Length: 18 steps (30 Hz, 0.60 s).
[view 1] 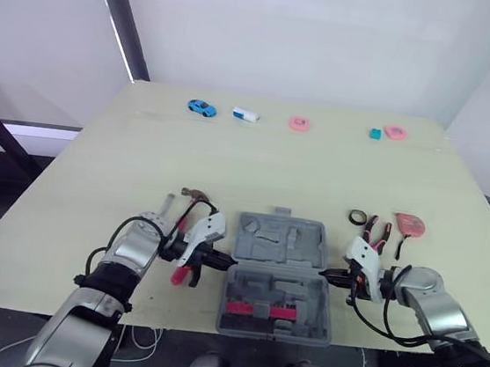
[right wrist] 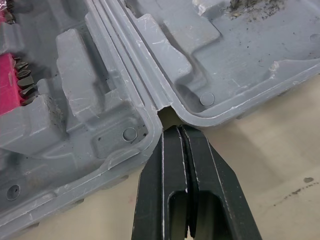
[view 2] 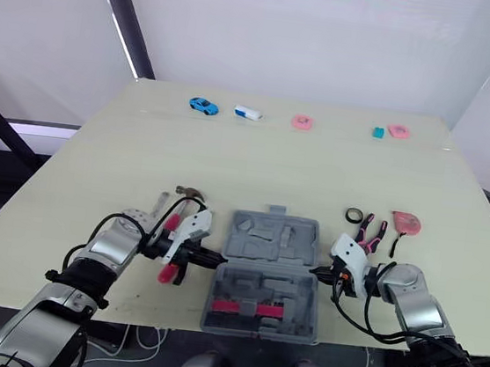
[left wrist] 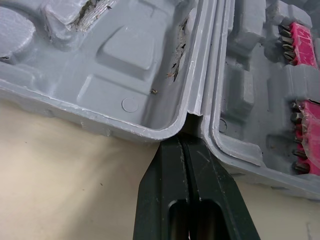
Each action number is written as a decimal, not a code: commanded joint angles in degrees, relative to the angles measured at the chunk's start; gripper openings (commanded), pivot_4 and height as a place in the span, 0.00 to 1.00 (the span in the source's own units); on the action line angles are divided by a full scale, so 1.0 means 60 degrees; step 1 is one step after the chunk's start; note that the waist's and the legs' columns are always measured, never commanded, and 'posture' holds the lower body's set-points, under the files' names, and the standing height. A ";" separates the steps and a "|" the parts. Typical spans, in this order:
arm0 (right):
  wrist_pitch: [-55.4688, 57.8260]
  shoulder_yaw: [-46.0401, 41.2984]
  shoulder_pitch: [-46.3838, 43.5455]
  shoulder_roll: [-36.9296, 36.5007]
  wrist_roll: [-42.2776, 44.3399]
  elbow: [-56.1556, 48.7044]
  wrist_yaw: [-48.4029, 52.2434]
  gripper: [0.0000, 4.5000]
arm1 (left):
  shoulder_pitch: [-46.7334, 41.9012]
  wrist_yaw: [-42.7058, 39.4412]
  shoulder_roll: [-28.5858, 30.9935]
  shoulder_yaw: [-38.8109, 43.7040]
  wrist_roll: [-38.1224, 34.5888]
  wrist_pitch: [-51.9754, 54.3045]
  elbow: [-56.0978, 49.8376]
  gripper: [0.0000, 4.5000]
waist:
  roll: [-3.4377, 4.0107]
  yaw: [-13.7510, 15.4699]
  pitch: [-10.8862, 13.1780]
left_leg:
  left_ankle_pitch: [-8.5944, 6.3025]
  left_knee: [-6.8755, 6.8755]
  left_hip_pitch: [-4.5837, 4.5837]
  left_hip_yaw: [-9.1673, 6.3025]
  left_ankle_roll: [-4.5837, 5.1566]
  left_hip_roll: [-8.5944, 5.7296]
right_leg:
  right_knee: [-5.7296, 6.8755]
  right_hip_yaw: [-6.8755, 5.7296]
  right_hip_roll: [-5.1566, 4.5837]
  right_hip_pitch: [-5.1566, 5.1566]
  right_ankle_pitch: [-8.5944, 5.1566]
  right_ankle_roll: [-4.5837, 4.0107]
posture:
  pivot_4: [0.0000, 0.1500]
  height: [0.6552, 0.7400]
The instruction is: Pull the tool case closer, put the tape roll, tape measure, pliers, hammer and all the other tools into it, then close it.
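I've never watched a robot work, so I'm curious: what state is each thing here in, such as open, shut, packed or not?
Grey plastic tool case: open, lying flat.
Left gripper: jaws shut, tips at the case's left side.
Right gripper: jaws shut, tips at the case's right side.
Steel-headed hammer: outside the case.
Red-handled pliers: outside.
Black tape roll: outside.
Red tape measure: outside.

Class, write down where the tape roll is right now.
In the left eye view, the tape roll lies on the robot's right side, just beside the pliers, right of the open tool case.
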 commanded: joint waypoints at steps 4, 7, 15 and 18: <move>0.0179 0.0279 0.0124 0.0027 0.0248 -0.0537 0.0153 0.00 | 0.0245 -0.0169 0.0141 -0.0141 -0.0313 0.0254 -0.0764 0.01 | 0.0000 0.0004 0.0000 | 0.0000 0.0001 0.0001 0.0000 0.0000 0.0000 | 0.0000 0.0000 0.0000 0.0000 0.0000 0.0000 | 1.00 0.99; 0.0369 0.0341 0.0242 -0.0020 0.0311 -0.0784 0.0208 0.00 | 0.0339 -0.0184 0.0195 -0.0167 -0.0346 0.0316 -0.0923 0.01 | 0.0000 0.0003 0.0000 | 0.0000 0.0001 0.0001 -0.0001 0.0000 0.0001 | 0.0000 0.0000 0.0000 0.0000 0.0000 -0.0001 | 1.00 0.99; 0.0836 0.0327 0.0786 -0.0277 0.0507 -0.1513 0.0155 0.00 | 0.0631 -0.0257 0.0262 -0.0335 -0.0465 0.0509 -0.1447 0.01 | 0.0000 0.0019 0.0000 | 0.0000 0.0001 0.0000 0.0001 0.0000 0.0002 | -0.0002 0.0000 0.0000 0.0000 -0.0001 -0.0001 | 1.00 0.99; 0.0916 0.0314 0.0885 -0.0333 0.0543 -0.1624 0.0100 0.00 | 0.0695 -0.0270 0.0294 -0.0387 -0.0498 0.0564 -0.1576 0.01 | 0.0000 0.0025 0.0000 | 0.0000 0.0001 0.0000 0.0001 0.0000 0.0001 | -0.0002 0.0000 0.0000 0.0001 -0.0001 -0.0001 | 1.00 0.99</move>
